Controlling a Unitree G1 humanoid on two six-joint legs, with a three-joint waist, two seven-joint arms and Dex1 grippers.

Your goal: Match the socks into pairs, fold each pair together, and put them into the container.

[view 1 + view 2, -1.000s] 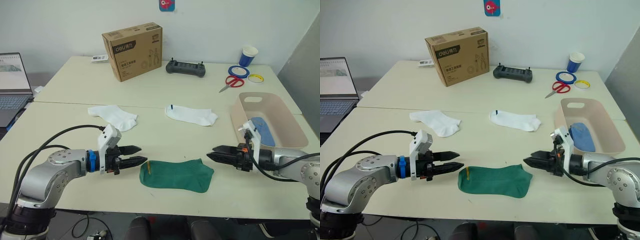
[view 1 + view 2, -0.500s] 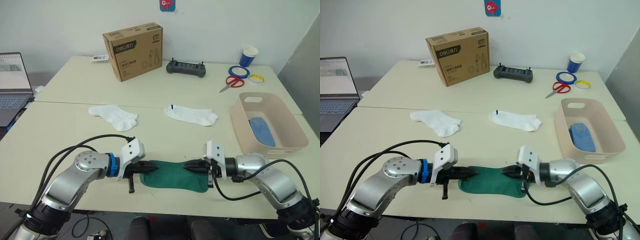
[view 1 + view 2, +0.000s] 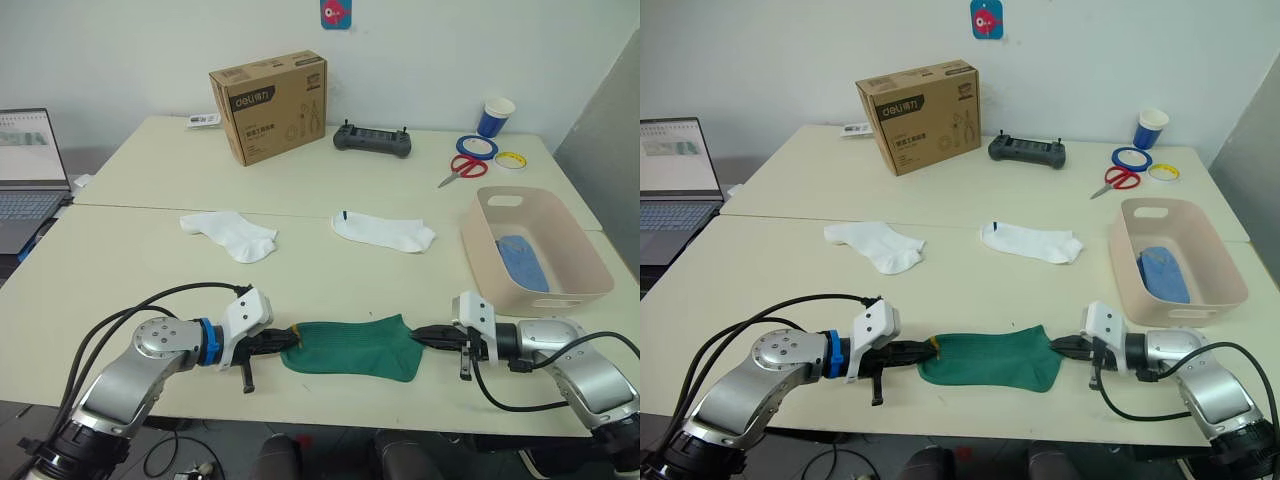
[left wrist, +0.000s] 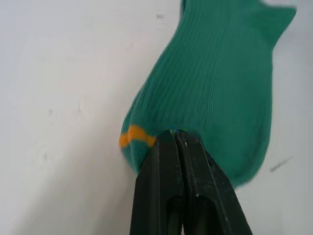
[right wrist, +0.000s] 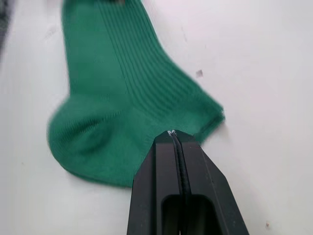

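Note:
A dark green sock (image 3: 350, 346) lies flat near the table's front edge. My left gripper (image 3: 291, 340) is shut, empty, on top of its toe end, beside the yellowish toe mark (image 4: 136, 136). My right gripper (image 3: 419, 337) is shut, empty, at the cuff end (image 5: 205, 120). Both grippers lie low along the table, pointing toward each other. Two white socks (image 3: 231, 234) (image 3: 385, 231) lie apart in the middle of the table. The pale pink container (image 3: 530, 300) stands at the right, with a folded light blue sock (image 3: 522, 260) inside it.
A brown cardboard box (image 3: 268, 105), a black controller (image 3: 372, 139), red scissors (image 3: 462, 165), tape rolls (image 3: 478, 144) and a blue cup (image 3: 497, 113) sit on the far table. A laptop (image 3: 30, 165) is at the far left.
A second ago both grippers hovered open beside the green sock. They have since dropped onto its two ends and shut without gripping them. The right gripper has drawn back toward the cuff.

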